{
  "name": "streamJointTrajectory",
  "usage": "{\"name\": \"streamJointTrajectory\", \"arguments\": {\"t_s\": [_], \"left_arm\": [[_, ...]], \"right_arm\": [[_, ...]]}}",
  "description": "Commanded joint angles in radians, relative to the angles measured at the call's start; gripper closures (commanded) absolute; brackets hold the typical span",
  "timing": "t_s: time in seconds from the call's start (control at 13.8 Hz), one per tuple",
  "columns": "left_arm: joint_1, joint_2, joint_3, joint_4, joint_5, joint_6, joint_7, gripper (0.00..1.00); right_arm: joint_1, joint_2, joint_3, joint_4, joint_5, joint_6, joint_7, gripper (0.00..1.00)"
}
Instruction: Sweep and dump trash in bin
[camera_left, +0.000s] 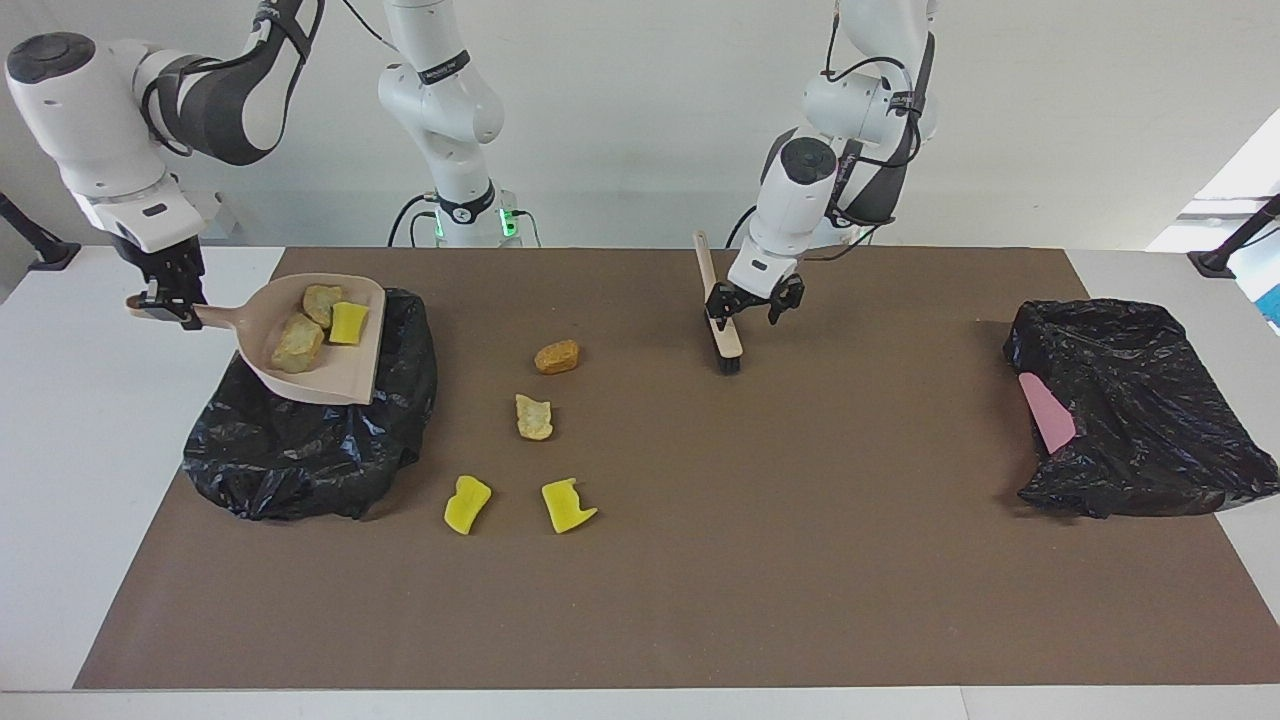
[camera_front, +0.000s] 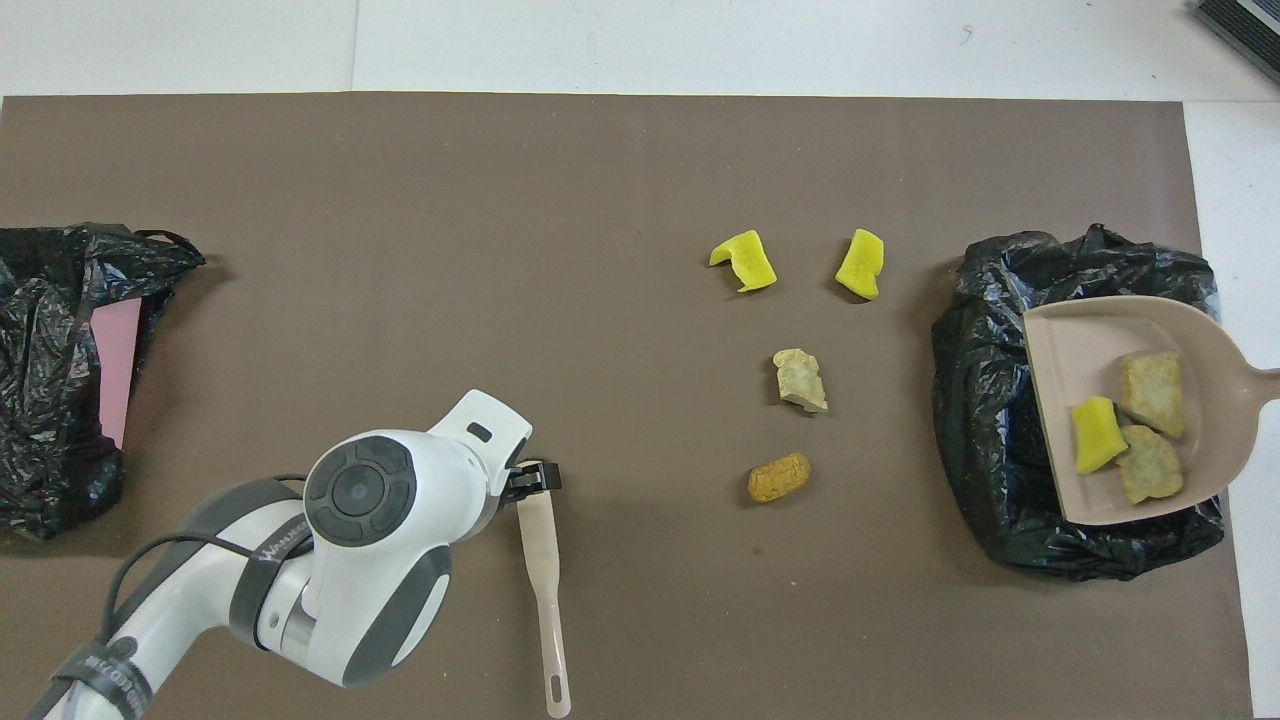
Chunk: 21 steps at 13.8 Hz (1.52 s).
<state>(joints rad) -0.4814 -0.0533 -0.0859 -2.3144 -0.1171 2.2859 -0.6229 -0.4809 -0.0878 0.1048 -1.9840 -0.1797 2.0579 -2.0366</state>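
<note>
**Your two arms: white shells, dark grey joints**

You are looking at glossy white casings with charcoal joint sleeves and round grey caps at the joints. Black cables loop loosely along the upper links of both arms, and black bands ring the links. You can see a small green light at each base. The left tool (camera_left: 752, 305) and right tool (camera_left: 165, 300) are black, fixed under white wrist blocks that carry a small dark slot. Grey lettering runs along a band on the left arm.
</note>
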Motion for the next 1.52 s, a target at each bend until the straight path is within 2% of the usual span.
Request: {"name": "streamJointTrajectory", "arguments": {"t_s": [0.0,0.22,0.58,0.8,1.01,1.16,1.45], "left_arm": [[0.069,0.079,-0.009,0.105,0.019,-0.008,0.072,0.00],[0.154,0.090,-0.009,0.174,0.027,-0.052,0.194,0.00],[0.291,0.106,-0.008,0.340,0.025,-0.198,0.360,0.00],[0.375,0.105,-0.008,0.449,0.014,-0.353,0.506,0.00],[0.414,0.099,0.000,0.538,0.014,-0.454,0.517,0.00],[0.452,0.109,0.000,0.633,0.022,-0.540,0.517,0.00],[0.483,0.110,0.002,0.727,0.030,-0.650,0.514,0.00]], "right_arm": [[-0.001,-0.062,0.013,-0.085,-0.091,0.070,-0.005,1.00],[0.028,-0.082,0.015,-0.122,-0.232,0.082,0.103,1.00],[0.084,-0.090,0.015,-0.124,-0.398,0.064,0.165,1.00],[0.104,-0.090,0.015,-0.124,-0.469,0.064,0.187,1.00],[0.105,-0.090,0.015,-0.122,-0.509,0.065,0.197,1.00],[0.122,-0.090,0.015,-0.121,-0.556,0.064,0.220,1.00],[0.128,-0.092,0.021,-0.121,-0.619,0.048,0.245,1.00]]}}
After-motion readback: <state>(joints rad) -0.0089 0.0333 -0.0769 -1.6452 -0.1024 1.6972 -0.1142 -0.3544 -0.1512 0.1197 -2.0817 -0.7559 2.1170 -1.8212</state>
